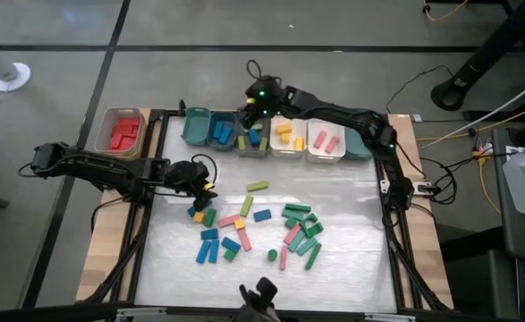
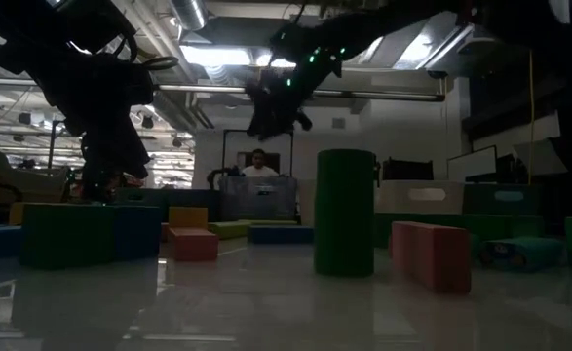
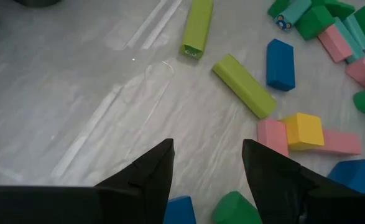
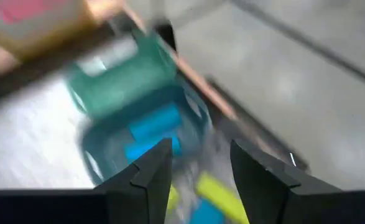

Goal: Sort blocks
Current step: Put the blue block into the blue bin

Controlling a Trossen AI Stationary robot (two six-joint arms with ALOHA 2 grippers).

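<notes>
Many small blocks [image 1: 253,228] in blue, green, lime, pink and yellow lie scattered on the middle of the white table. My left gripper [image 1: 201,185] hovers open at the pile's left end; in its wrist view [image 3: 207,168] nothing sits between the fingers, and a lime bar [image 3: 244,84] and a yellow cube [image 3: 303,129] lie just ahead. My right gripper [image 1: 249,112] hangs open over the row of bins at the far edge, above the grey bin [image 4: 151,134] holding lime and blue blocks, with nothing between its fingers [image 4: 201,168].
Along the far edge stands a row of bins: a tan one with red blocks [image 1: 123,132], a teal one [image 1: 196,125], one with lime and blue blocks [image 1: 253,139], a white one with yellow [image 1: 287,139], a white one with pink [image 1: 325,143]. An upright green cylinder [image 2: 345,210] stands near the front.
</notes>
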